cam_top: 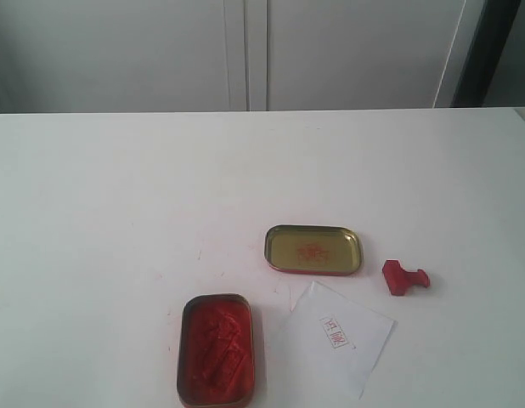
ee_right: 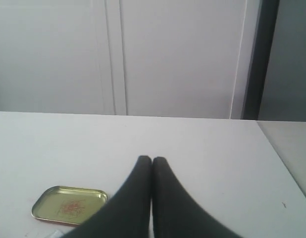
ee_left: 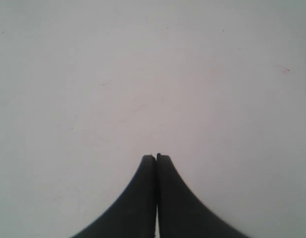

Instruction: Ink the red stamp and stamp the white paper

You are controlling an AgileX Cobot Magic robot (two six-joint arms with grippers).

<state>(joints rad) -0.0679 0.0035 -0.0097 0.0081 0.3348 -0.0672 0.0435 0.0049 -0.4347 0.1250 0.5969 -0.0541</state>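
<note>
The red stamp (cam_top: 403, 277) lies on its side on the white table, right of the gold tin lid (cam_top: 313, 249). The white paper (cam_top: 337, 337) rests in front of the lid and bears a small red rectangular print (cam_top: 334, 331). The open tin of red ink (cam_top: 216, 349) sits at the front, left of the paper. Neither arm shows in the exterior view. My left gripper (ee_left: 156, 156) is shut over bare tabletop, nothing between its fingers. My right gripper (ee_right: 151, 159) is shut and empty too, with the gold lid (ee_right: 70, 205) beside its fingers.
White cabinet doors (cam_top: 245, 51) stand behind the table's far edge. A dark vertical post (cam_top: 483, 51) rises at the back right. The table's right edge (ee_right: 286, 163) shows in the right wrist view.
</note>
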